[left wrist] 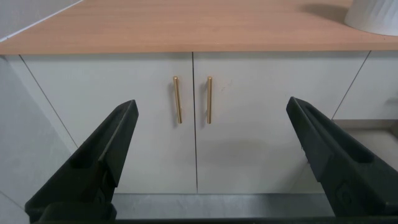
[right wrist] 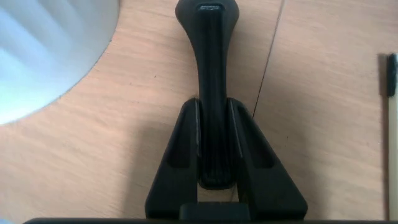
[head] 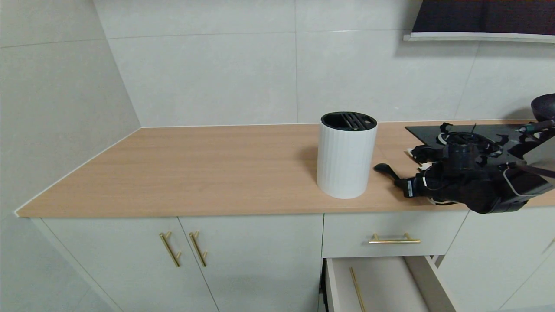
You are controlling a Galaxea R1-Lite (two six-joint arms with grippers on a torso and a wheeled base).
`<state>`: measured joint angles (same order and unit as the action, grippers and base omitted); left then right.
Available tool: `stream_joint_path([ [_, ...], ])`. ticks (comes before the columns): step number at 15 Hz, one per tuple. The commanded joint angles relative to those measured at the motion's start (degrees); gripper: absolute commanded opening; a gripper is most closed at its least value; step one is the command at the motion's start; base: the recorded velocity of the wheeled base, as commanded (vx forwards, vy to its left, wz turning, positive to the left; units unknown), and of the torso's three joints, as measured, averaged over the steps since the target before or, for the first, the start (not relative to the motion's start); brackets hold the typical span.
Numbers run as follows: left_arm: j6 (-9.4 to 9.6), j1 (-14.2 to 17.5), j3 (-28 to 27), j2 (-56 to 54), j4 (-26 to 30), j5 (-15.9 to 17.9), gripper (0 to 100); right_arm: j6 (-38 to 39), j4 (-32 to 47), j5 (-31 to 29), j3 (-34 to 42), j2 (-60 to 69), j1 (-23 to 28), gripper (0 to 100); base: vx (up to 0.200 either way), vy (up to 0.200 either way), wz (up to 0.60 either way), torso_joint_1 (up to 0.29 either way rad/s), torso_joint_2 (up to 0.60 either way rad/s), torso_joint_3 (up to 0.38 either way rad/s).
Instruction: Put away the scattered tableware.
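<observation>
A white ribbed utensil holder (head: 346, 158) with a black slotted top stands upright on the wooden counter (head: 195, 169). Just to its right, my right gripper (head: 401, 180) is shut on a black utensil handle (head: 387, 170) that points toward the holder, low over the counter. The right wrist view shows both fingers (right wrist: 180, 143) clamped on that handle (right wrist: 211, 56), with the holder's wall (right wrist: 43, 50) close beside its free end. The utensil's other end is hidden. My left gripper (left wrist: 211, 109) is open and holds nothing, in front of the cabinet doors below the counter edge.
A black hob (head: 468, 134) with a burner lies behind the right arm, with a dark pan (head: 544, 106) at the far right. A drawer (head: 381, 284) stands open below the counter. Gold handles (left wrist: 193, 99) mark the cabinet doors. A thin pale stick (right wrist: 390, 124) lies on the counter.
</observation>
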<state>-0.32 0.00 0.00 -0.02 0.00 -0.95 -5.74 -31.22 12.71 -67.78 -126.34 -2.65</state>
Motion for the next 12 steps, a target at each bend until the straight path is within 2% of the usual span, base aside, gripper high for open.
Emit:
stream_joint_path([
  [1, -0.03, 0.0, 0.0, 0.0, 0.0, 0.0, 100, 2.5, 2.7, -3.2, -0.2, 4.3, -1.3, 0, 0.000, 0.000, 0.00, 0.000, 0.00, 0.000],
  [4, -0.03, 0.0, 0.0, 0.0, 0.0, 0.0, 100, 7.1, 15.0, -7.4, 1.0, 14.4, -4.0, 0, 0.000, 0.000, 0.00, 0.000, 0.00, 0.000],
  [5, -0.03, 0.0, 0.0, 0.0, 0.0, 0.0, 100, 11.0, 21.6, -9.9, 3.0, 21.7, -5.7, 0, 0.000, 0.000, 0.00, 0.000, 0.00, 0.000],
  [7, -0.03, 0.0, 0.0, 0.0, 0.0, 0.0, 100, 15.4, 25.9, -11.5, 6.0, 29.3, -6.9, 0, 0.000, 0.000, 0.00, 0.000, 0.00, 0.000],
  [10, -0.03, 0.0, 0.0, 0.0, 0.0, 0.0, 100, 16.5, 35.7, -11.2, 12.0, 40.3, -7.0, 0, 0.000, 0.000, 0.00, 0.000, 0.00, 0.000],
  [12, -0.03, 0.0, 0.0, 0.0, 0.0, 0.0, 100, 16.6, 35.6, -10.6, 15.9, 43.4, -7.0, 0, 0.000, 0.000, 0.00, 0.000, 0.00, 0.000],
])
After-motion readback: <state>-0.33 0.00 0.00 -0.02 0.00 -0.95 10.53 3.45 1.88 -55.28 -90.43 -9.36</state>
